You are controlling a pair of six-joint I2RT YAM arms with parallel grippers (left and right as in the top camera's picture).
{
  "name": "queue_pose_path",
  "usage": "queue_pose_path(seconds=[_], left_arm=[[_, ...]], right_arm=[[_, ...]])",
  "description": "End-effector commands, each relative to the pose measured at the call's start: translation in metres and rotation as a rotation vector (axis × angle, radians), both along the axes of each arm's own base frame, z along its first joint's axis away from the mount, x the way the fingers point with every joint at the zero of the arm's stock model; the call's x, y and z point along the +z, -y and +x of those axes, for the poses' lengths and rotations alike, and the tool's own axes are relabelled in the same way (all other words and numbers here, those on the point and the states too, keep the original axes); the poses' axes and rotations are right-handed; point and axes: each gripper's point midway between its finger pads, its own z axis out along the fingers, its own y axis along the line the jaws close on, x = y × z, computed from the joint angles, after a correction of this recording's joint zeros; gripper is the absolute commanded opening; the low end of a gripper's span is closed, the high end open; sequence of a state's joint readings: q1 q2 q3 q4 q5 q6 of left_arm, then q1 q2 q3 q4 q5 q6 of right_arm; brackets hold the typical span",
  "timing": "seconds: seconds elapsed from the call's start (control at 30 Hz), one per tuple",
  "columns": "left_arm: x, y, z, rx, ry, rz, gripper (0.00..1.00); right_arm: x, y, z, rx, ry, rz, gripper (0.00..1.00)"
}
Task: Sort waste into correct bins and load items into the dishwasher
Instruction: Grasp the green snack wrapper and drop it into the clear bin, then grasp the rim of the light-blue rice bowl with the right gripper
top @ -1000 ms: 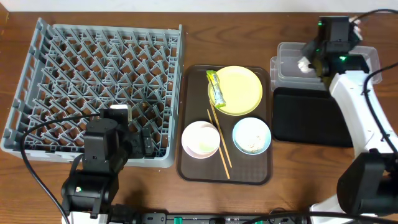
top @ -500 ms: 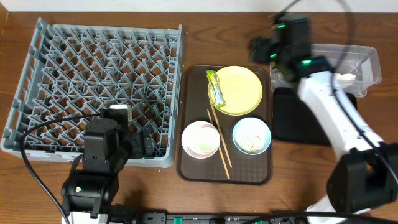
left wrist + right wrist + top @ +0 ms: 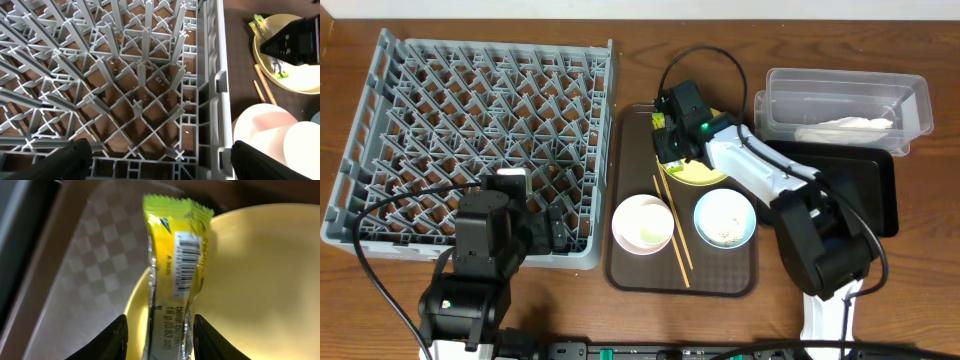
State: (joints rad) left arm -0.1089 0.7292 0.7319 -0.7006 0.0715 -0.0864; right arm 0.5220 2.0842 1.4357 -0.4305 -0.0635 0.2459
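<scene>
My right gripper (image 3: 672,128) is open and low over the yellow plate (image 3: 694,176) on the brown serving tray. Its fingers (image 3: 157,340) straddle the green-yellow snack wrapper (image 3: 176,275), which lies across the plate's (image 3: 260,280) left rim. The white tissue (image 3: 845,126) lies in the clear tub (image 3: 918,98). The black tray (image 3: 865,190) is in front of the tub. My left gripper (image 3: 556,230) (image 3: 160,167) is open and empty over the front right corner of the grey dish rack (image 3: 470,120). The white bowl (image 3: 642,222), the light blue bowl (image 3: 724,218) with crumbs and the chopsticks (image 3: 672,232) lie on the serving tray.
The brown serving tray (image 3: 630,270) sits between the rack and the bins. The rack's right wall (image 3: 216,90) stands close to the tray. The right arm stretches across the black tray and the plate. A smaller white round thing sits in the white bowl; I cannot tell what it is.
The right arm swung left from over the clear tub to the yellow plate and came down around the wrapper. The tissue now lies in the tub. The left arm has not moved.
</scene>
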Motion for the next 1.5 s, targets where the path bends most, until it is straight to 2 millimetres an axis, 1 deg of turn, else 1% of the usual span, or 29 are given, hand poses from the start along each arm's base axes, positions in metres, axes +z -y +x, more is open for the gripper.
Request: queue_pose_path(seconds=[0.0, 0.03, 0.07, 0.1, 0.17, 0.23, 0.33, 0.4, 0.43, 0.47, 0.53, 0.57, 0.6, 0.67, 0.73, 0.77, 0.8, 0.97, 1.0, 1.07, 1.1, 1.13, 1.2, 1.23, 1.27, 1.3, 1.37, 1.4, 1.47], left_arm=[[0.011, 0.001, 0.002, 0.007, 0.025, -0.009, 0.91], [0.011, 0.001, 0.002, 0.007, 0.025, -0.009, 0.91], [0.011, 0.001, 0.002, 0.007, 0.025, -0.009, 0.91], [0.011, 0.001, 0.002, 0.007, 0.025, -0.009, 0.91], [0.011, 0.001, 0.002, 0.007, 0.025, -0.009, 0.91], [0.011, 0.001, 0.002, 0.007, 0.025, -0.009, 0.91], [0.011, 0.001, 0.002, 0.007, 0.025, -0.009, 0.91], [0.011, 0.001, 0.002, 0.007, 0.025, -0.009, 0.92], [0.011, 0.001, 0.002, 0.007, 0.025, -0.009, 0.92], [0.011, 0.001, 0.002, 0.007, 0.025, -0.009, 0.92], [0.011, 0.001, 0.002, 0.007, 0.025, -0.009, 0.91], [0.011, 0.001, 0.002, 0.007, 0.025, -0.009, 0.91], [0.011, 0.001, 0.002, 0.007, 0.025, -0.009, 0.92], [0.011, 0.001, 0.002, 0.007, 0.025, -0.009, 0.92], [0.011, 0.001, 0.002, 0.007, 0.025, -0.009, 0.91], [0.011, 0.001, 0.002, 0.007, 0.025, -0.009, 0.91], [0.011, 0.001, 0.002, 0.007, 0.025, -0.009, 0.91], [0.011, 0.001, 0.002, 0.007, 0.026, -0.009, 0.91], [0.011, 0.001, 0.002, 0.007, 0.026, -0.009, 0.92], [0.011, 0.001, 0.002, 0.007, 0.026, -0.009, 0.92], [0.011, 0.001, 0.002, 0.007, 0.025, -0.009, 0.92], [0.010, 0.001, 0.002, 0.007, 0.022, -0.009, 0.91], [0.009, 0.001, 0.003, 0.007, 0.017, -0.008, 0.91], [0.009, 0.001, 0.003, 0.007, 0.015, -0.008, 0.91], [0.008, 0.001, 0.003, 0.007, 0.012, -0.008, 0.91], [0.008, 0.001, 0.003, 0.007, 0.012, -0.007, 0.91], [0.008, 0.001, 0.003, 0.007, 0.012, -0.007, 0.92], [0.008, 0.001, 0.003, 0.007, 0.012, -0.007, 0.91], [0.008, 0.001, 0.003, 0.007, 0.012, -0.007, 0.91]], right_arm=[[-0.008, 0.002, 0.000, -0.019, -0.012, -0.014, 0.23], [-0.004, 0.003, 0.003, -0.023, -0.002, -0.008, 0.12], [0.002, 0.005, 0.006, -0.031, 0.009, -0.001, 0.04], [0.008, 0.008, 0.009, -0.039, 0.021, 0.005, 0.01], [0.032, 0.020, 0.022, -0.080, 0.064, 0.031, 0.01], [0.064, 0.045, 0.040, -0.190, 0.124, 0.061, 0.01], [0.118, 0.100, 0.064, -0.392, 0.234, 0.116, 0.01], [0.144, 0.148, 0.074, -0.570, 0.292, 0.134, 0.01], [0.152, 0.175, 0.076, -0.681, 0.309, 0.135, 0.01], [0.157, 0.205, 0.075, -0.811, 0.312, 0.145, 0.01], [0.155, 0.237, 0.071, -0.968, 0.293, 0.166, 0.01], [0.151, 0.252, 0.067, -1.050, 0.274, 0.181, 0.01], [0.141, 0.276, 0.059, -1.188, 0.235, 0.199, 0.01], [0.130, 0.300, 0.052, -1.324, 0.194, 0.220, 0.07], [0.125, 0.316, 0.048, -1.362, 0.182, 0.213, 0.34], [0.125, 0.319, 0.047, -1.367, 0.180, 0.211, 0.42], [0.126, 0.319, 0.048, -1.343, 0.180, 0.205, 0.49], [0.139, 0.312, 0.050, -1.117, 0.217, 0.096, 0.61], [0.145, 0.303, 0.051, -1.019, 0.218, 0.089, 0.61], [0.158, 0.254, 0.046, -0.658, 0.188, 0.141, 0.63], [0.163, 0.228, 0.036, -0.500, 0.162, 0.172, 0.64], [0.165, 0.195, 0.014, -0.336, 0.105, 0.201, 0.65], [0.157, 0.169, -0.015, -0.245, 0.015, 0.173, 0.66], [0.148, 0.152, -0.034, -0.178, -0.050, 0.142, 0.66], [0.141, 0.143, -0.048, -0.149, -0.098, 0.112, 0.66], [0.125, 0.123, -0.073, -0.095, -0.191, 0.058, 0.65], [0.114, 0.111, -0.090, -0.065, -0.246, 0.032, 0.64], [0.103, 0.102, -0.104, -0.065, -0.286, 0.004, 0.64], [0.092, 0.095, -0.117, -0.075, -0.318, -0.027, 0.64]])
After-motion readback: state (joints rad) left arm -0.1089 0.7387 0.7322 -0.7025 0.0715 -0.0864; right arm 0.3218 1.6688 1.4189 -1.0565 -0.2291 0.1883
